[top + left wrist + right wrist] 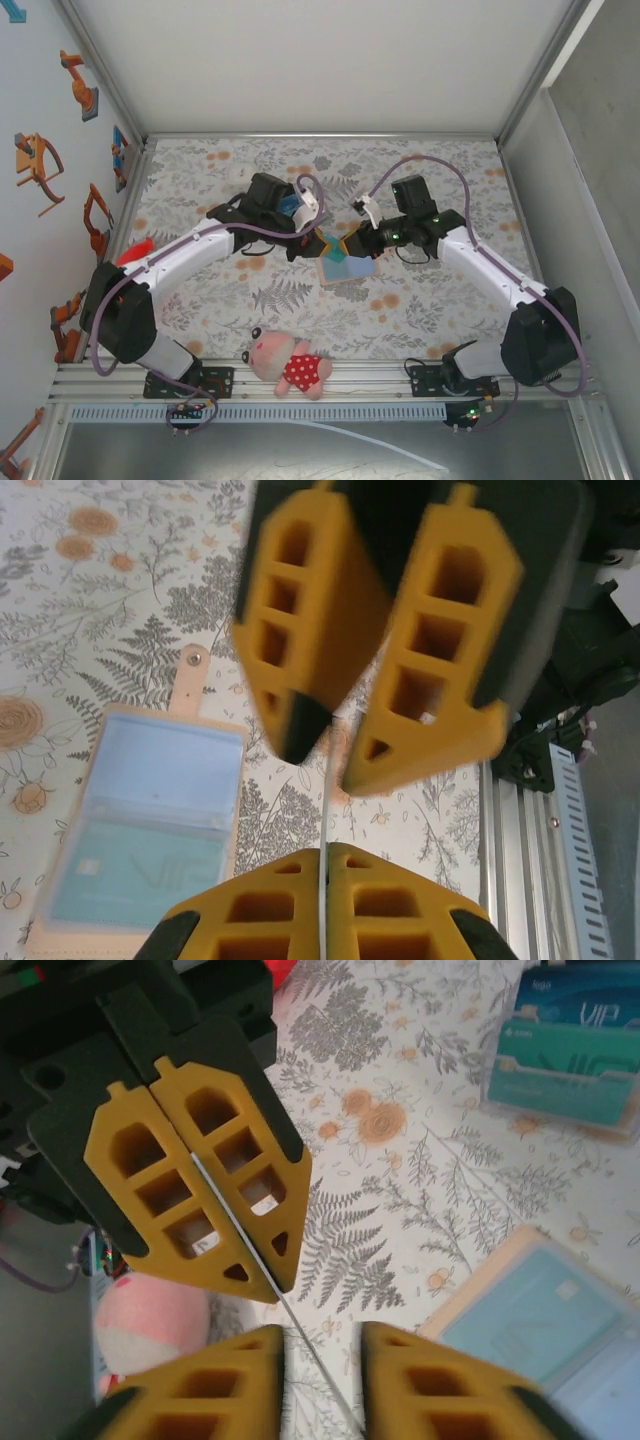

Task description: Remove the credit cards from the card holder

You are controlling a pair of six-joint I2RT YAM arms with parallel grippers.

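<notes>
**One card between two grippers, holder open below**

The left gripper [323, 852] is pinched shut on a thin card [326, 810], held edge-on and pointing to 12 o'clock. Just beyond, the right gripper [322, 1332] has its fingers spread to either side of the card, gripping nothing. The card holder [140, 820] lies open on the table at 8 o'clock.

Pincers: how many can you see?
2. The left pincer is shut on the edge of a thin card; the right pincer faces it, open around that same card.

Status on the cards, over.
Left gripper shut on a card, edge-on. Right gripper open, straddling it. Card holder open flat, teal card inside. Plush toy apart at near edge.
</notes>
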